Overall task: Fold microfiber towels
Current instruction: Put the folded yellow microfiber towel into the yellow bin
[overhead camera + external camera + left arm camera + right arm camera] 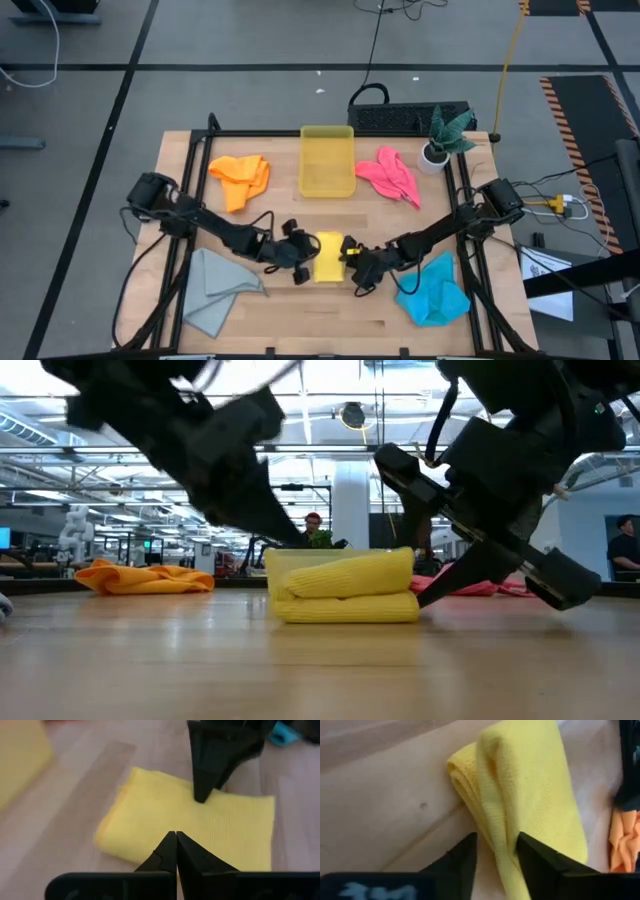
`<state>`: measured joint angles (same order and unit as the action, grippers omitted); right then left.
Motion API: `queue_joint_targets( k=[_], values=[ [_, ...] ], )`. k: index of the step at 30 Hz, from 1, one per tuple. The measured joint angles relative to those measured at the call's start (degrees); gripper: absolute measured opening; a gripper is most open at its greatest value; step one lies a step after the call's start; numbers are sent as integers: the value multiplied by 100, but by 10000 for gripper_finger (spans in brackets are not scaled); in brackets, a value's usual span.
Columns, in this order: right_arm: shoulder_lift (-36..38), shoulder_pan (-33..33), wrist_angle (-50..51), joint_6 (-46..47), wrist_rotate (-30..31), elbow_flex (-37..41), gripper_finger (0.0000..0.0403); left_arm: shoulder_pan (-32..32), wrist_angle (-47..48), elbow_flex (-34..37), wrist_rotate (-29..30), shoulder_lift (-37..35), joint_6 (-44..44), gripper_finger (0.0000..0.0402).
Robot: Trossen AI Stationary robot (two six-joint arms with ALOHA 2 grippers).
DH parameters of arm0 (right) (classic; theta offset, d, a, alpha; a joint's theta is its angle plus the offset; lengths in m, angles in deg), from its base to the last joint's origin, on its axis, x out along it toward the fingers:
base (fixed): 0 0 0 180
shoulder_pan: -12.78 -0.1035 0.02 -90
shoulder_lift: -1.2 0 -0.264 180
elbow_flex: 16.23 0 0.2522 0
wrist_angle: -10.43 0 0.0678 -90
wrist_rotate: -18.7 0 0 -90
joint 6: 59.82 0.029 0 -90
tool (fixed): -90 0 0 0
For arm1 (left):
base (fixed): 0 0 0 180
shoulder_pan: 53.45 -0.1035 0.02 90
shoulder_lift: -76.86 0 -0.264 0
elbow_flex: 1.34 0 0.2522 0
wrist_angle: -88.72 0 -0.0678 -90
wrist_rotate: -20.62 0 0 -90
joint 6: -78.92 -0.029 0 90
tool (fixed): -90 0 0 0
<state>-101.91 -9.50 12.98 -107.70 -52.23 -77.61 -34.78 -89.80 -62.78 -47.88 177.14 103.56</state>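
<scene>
Towel: folded yellow microfiber towel [328,256] lies mid-surface between both hands, for squaring up.
Left hand [175,845]: fingers pressed together, empty, over it.
Right hand [495,851]: parted, straddling its edge.

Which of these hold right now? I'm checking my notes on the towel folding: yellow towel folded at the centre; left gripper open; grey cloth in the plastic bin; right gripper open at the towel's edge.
1. The yellow microfiber towel lies folded at the table's centre: true.
2. The left gripper is open: false, its fingers are shut, over the towel.
3. The light grey cloth sits in the translucent yellow plastic bin: false, it lies on the table near the left arm.
4. The right gripper is open at the towel's edge: true.
</scene>
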Motion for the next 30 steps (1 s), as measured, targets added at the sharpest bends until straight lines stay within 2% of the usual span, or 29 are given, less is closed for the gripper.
queue_joint_targets(
  k=[4, 7, 13, 20, 25, 30],
  values=[
    [9, -4, 57, -286, 182, -21, 193, -279, -327, -70, -352, 295, -61, 12],
    [8, 2, -10, -613, 184, -23, 216, -465, -360, -62, -534, 450, -147, 11],
    [-473, 145, -736, -1373, 202, -42, 211, -681, -112, -53, -658, 604, -160, 9],
    [-778, 272, -1457, -1604, 346, -43, 166, -672, -168, -65, -638, 806, -110, 4],
    [-778, 317, -1450, -1521, 341, -40, 101, -638, -142, -64, -632, 774, -116, 14],
    [-747, 193, -1398, -1131, 422, -38, 29, -612, 464, -52, -652, 402, -172, 15]
  ],
)
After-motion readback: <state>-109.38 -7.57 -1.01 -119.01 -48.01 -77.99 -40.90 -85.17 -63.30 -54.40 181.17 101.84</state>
